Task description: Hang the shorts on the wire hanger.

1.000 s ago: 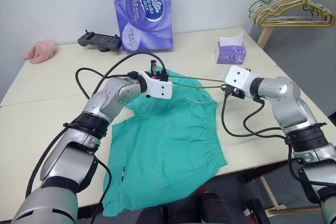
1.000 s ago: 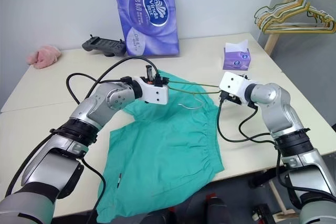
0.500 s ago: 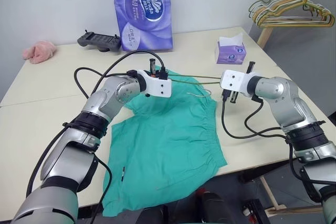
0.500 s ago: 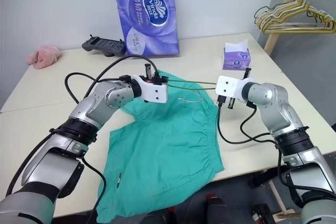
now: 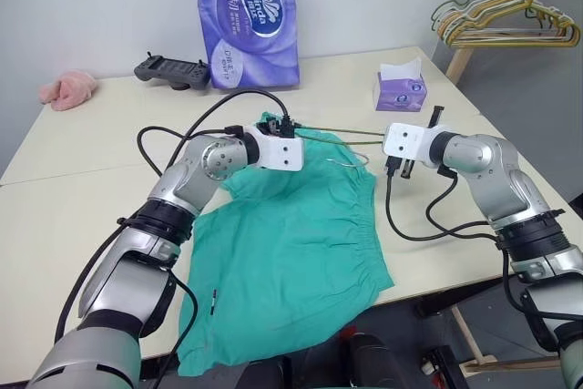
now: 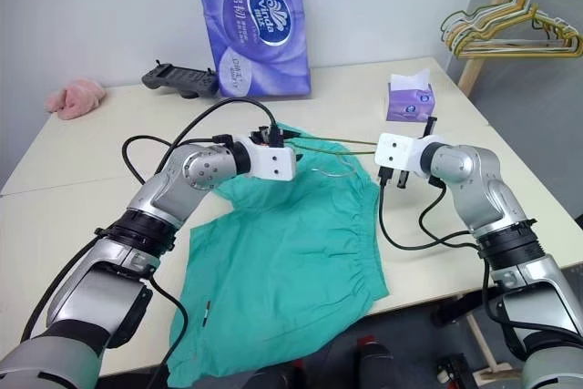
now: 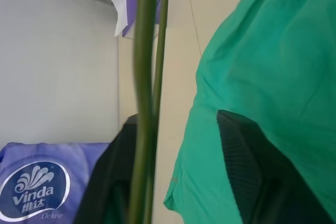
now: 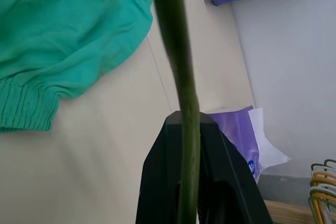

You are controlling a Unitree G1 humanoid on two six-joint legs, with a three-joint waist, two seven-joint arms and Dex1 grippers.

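Note:
The teal-green shorts (image 5: 291,243) lie spread on the table, one leg hanging over the front edge. The thin olive wire hanger (image 5: 342,131) is held level just above their far edge, its hook (image 5: 351,160) drooping over the cloth. My right gripper (image 5: 390,136) is shut on the hanger's right end, and the right wrist view shows the wire (image 8: 176,35) pinched between the black fingers (image 8: 157,182). My left gripper (image 5: 281,124) is at the hanger's left end and stands open. In the left wrist view the wire (image 7: 144,51) runs close along one finger (image 7: 110,182), with the shorts (image 7: 273,51) beside it.
A purple tissue pack (image 5: 246,15), a black controller (image 5: 171,70) and a pink cloth lump (image 5: 68,88) sit along the table's back. A tissue box (image 5: 401,90) stands behind my right gripper. A bunch of hangers (image 5: 506,20) hangs on a wooden rack at far right.
My right gripper has shut on the hanger's right end. My left gripper, shut on the left end before, has now opened. The hanger has stayed about level.

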